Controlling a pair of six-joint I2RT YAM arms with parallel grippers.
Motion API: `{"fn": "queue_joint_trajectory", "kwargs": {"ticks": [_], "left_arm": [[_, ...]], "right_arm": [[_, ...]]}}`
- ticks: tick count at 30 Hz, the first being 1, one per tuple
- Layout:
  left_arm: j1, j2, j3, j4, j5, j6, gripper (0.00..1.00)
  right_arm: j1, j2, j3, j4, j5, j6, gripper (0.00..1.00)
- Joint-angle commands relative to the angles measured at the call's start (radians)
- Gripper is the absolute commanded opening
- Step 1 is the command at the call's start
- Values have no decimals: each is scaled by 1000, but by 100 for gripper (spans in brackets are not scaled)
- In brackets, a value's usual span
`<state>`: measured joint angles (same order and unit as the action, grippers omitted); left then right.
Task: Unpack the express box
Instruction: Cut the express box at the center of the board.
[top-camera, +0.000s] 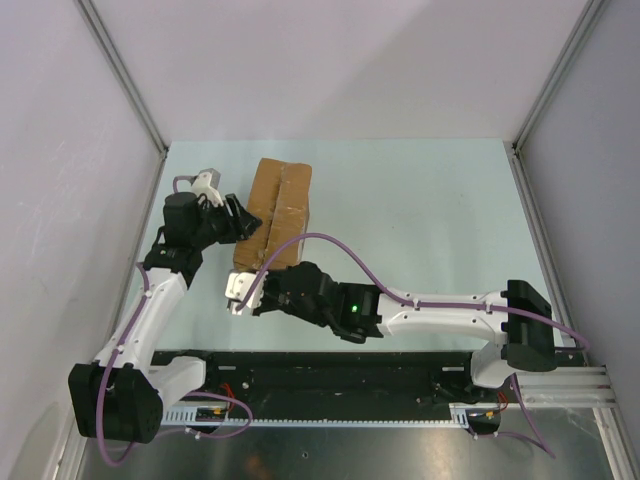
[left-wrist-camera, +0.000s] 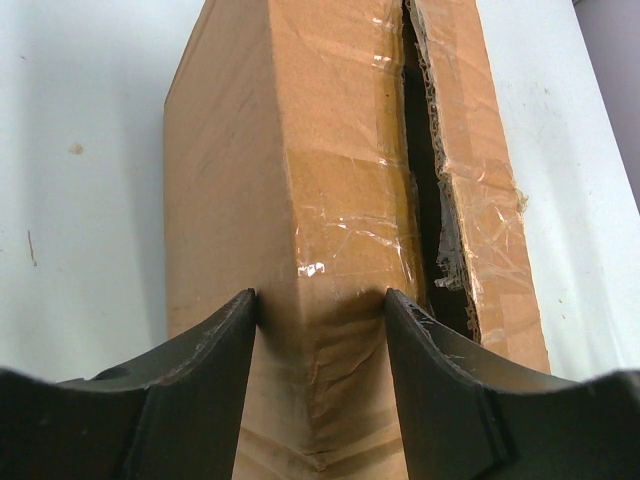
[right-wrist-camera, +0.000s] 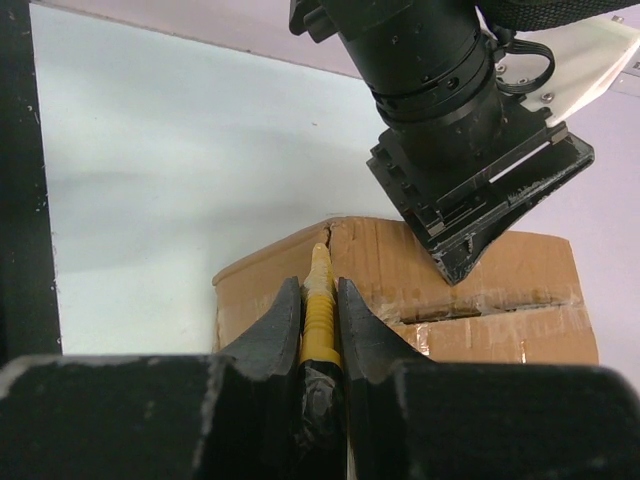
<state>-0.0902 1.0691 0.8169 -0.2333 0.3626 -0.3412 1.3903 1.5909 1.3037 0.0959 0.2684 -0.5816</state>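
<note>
The express box (top-camera: 280, 205) is a brown taped carton lying left of the table's middle. Its top seam (left-wrist-camera: 422, 190) is split open along its length. My left gripper (top-camera: 243, 222) is closed across the box's near left edge, and both fingers press the cardboard (left-wrist-camera: 330, 150) on either side of that edge (left-wrist-camera: 320, 300). My right gripper (top-camera: 240, 290) sits just in front of the box's near end, shut on the yellow utility knife (right-wrist-camera: 321, 310). The knife's tip touches a crack at the top corner of the box (right-wrist-camera: 385, 262). The left gripper's fingers (right-wrist-camera: 470, 215) show above the box in the right wrist view.
The pale green table (top-camera: 420, 210) is enclosed by grey walls on three sides. A black rail (top-camera: 400, 375) with the arm bases runs along the near edge. The right arm's purple cable (top-camera: 340, 245) arcs over the table beside the box.
</note>
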Motion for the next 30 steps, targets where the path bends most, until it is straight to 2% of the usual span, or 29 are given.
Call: {"fn": "queue_joint_trajectory", "kwargs": {"ticks": [1,30], "left_arm": [[4,45,-59,-186,-31,41,58],[4,46,-59,-186,-33,44,58]], "right_arm": [[7,-34,6,65,38,-23,0],[9,-25,6,5,48,8,0]]}}
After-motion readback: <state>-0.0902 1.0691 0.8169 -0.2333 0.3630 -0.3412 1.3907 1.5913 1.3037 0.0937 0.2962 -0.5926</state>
